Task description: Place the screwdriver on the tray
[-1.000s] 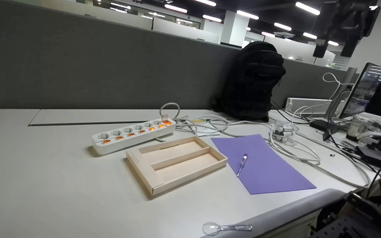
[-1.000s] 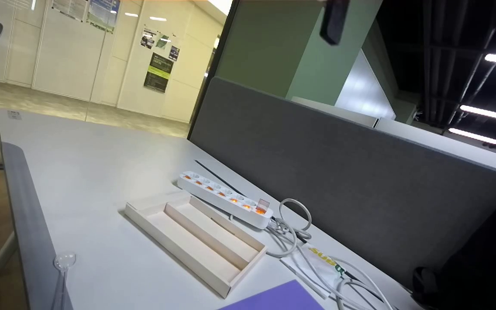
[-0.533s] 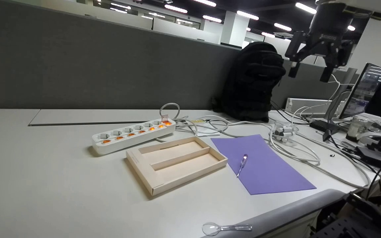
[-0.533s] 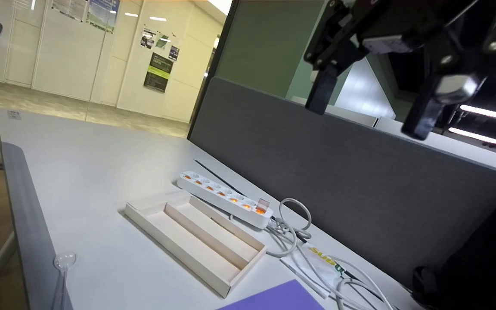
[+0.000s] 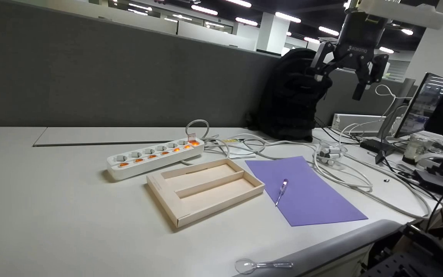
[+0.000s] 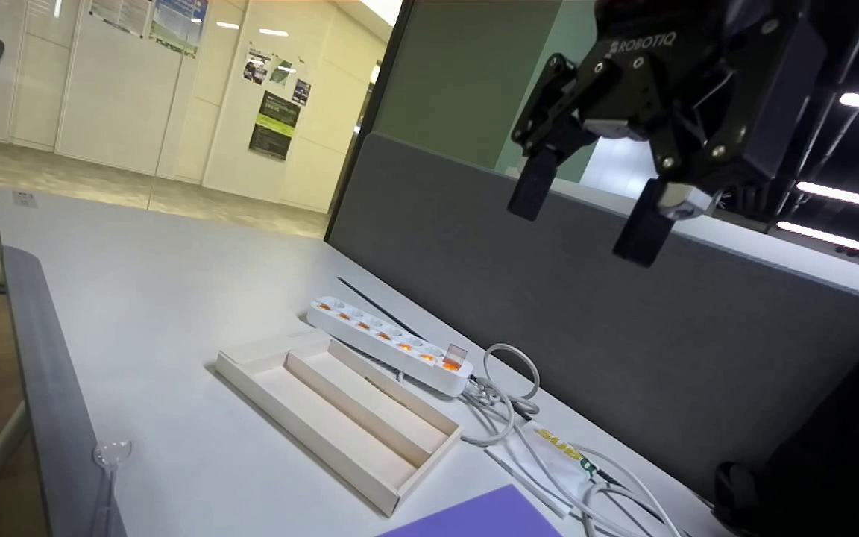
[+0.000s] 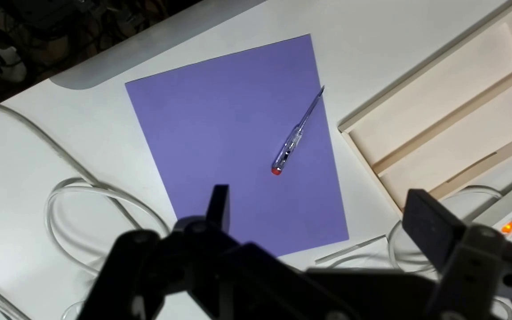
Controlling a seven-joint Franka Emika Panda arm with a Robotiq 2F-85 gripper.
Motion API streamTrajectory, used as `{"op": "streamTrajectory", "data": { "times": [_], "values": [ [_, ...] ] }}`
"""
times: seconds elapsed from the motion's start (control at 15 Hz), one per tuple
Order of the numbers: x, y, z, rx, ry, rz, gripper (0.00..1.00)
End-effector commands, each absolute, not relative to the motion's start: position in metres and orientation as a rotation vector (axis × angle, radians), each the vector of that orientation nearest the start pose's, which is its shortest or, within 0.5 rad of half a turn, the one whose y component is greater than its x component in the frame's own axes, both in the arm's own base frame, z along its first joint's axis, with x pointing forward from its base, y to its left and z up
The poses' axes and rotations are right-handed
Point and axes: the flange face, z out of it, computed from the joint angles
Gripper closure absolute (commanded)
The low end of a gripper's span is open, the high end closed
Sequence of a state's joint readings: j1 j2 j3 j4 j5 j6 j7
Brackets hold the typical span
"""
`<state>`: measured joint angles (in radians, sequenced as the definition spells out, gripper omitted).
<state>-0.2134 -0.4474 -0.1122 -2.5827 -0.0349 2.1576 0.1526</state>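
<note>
The screwdriver (image 5: 282, 193) is thin and clear-handled with a red end. It lies on the purple sheet (image 5: 315, 202), its metal tip at the sheet's edge nearest the tray. It also shows in the wrist view (image 7: 290, 144); it is out of sight in an exterior view where only a sheet corner (image 6: 496, 514) shows. The beige tray (image 5: 210, 185) with its centre divider lies beside the sheet, also in an exterior view (image 6: 359, 407) and the wrist view (image 7: 454, 118). My gripper (image 5: 338, 85) is open and empty, high above the desk, its fingers apart in the wrist view (image 7: 324, 211).
A white power strip (image 5: 156, 158) with orange switches stands behind the tray. White cables (image 5: 344, 186) run behind and beside the sheet. A black backpack (image 5: 298, 96) leans on the grey partition (image 5: 129, 77). A clear spoon (image 5: 267, 265) lies at the desk's front edge. A monitor (image 5: 423, 105) stands beyond.
My gripper has come into fuller view, moving lower and toward the backpack side in one view, and lower in both exterior views. It stays open. Screwdriver, tray and sheet have not moved.
</note>
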Motion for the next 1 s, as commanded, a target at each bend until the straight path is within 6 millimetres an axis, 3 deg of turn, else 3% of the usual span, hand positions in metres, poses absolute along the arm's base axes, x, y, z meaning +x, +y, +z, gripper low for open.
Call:
{"op": "streamTrajectory", "data": {
  "times": [0.0,0.33,0.93],
  "values": [
    [0.376,-0.127,0.41,-3.042,0.711,-0.048,0.0],
    [0.391,-0.132,0.372,-3.031,0.8,-0.069,0.0],
    [0.424,-0.13,0.269,-2.981,1.045,-0.11,0.0]
  ]
}}
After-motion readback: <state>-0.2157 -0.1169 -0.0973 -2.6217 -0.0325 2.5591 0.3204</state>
